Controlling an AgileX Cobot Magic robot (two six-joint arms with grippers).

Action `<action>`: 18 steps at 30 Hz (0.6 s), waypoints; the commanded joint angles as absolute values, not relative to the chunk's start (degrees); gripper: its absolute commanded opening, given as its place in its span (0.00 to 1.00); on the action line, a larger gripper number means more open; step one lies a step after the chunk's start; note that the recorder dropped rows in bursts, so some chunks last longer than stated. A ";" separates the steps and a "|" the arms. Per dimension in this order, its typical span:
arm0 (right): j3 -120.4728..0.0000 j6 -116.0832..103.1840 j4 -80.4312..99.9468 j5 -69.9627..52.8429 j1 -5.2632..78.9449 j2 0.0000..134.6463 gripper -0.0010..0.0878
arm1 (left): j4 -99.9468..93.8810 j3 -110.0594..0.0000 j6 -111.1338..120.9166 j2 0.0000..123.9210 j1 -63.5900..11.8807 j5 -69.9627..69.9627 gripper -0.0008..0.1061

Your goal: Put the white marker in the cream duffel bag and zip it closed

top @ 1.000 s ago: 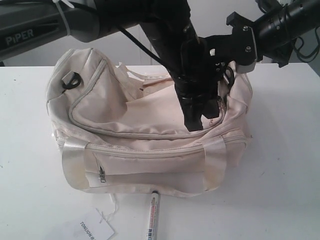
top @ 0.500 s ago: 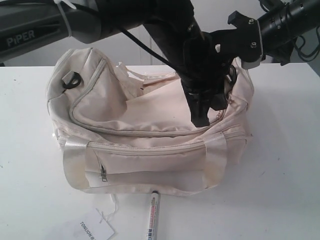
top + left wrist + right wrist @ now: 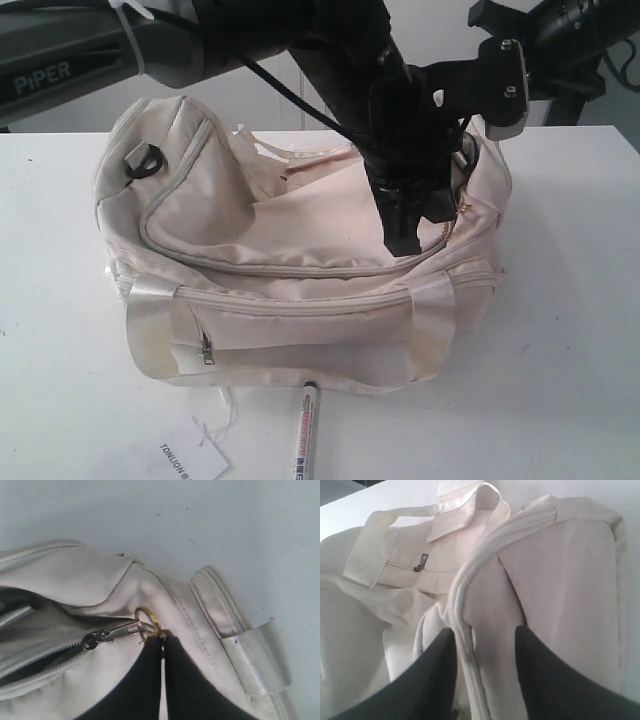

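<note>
Left wrist view: left gripper (image 3: pixel 162 642) is pinched tight on the gold ring zip pull (image 3: pixel 148 623), fingers together with no gap. Slider (image 3: pixel 92 641) sits just beside the ring. The teeth are parted on its far side with a dark gap between, so the zip is open on that stretch at least. My read: it holds the pull so it can run the zip, probably to widen the mouth, since nothing is in the bag yet.

White marker (image 3: pixel 302 435) lies on the table (image 3: pixel 560 330), just off the long side of the cream duffel bag (image 3: pixel 260 230), near the table edge closest to the exterior camera, black cap toward the bag. Neither gripper is near it. Paper tag (image 3: pixel 190 462) is next to it at the same edge, not the target.

Right gripper (image 3: pixel 484 632): jaws wide, straddling a piped seam (image 3: pixel 462 630) at the bag's end. Cloth sits between them, but I see no pinch. It has opened and is moving up and away from the bag.

Can't see:
- bag interior, only that dark gap
- how far the zip is open overall; the left arm covers that end in the exterior view
- the marker's far end and part of the tag, cut by the frame
</note>
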State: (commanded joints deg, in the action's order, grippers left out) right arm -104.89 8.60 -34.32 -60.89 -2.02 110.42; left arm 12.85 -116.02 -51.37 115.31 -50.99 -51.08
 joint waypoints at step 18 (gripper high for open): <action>-105.50 16.90 -38.00 -66.26 0.13 109.76 0.43 | 12.85 -116.02 -51.48 115.31 -50.99 -51.08 0.01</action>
State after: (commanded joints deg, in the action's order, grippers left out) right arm -105.50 16.90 -38.00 -66.26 0.13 109.76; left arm 12.85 -116.02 -51.48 115.31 -50.99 -51.08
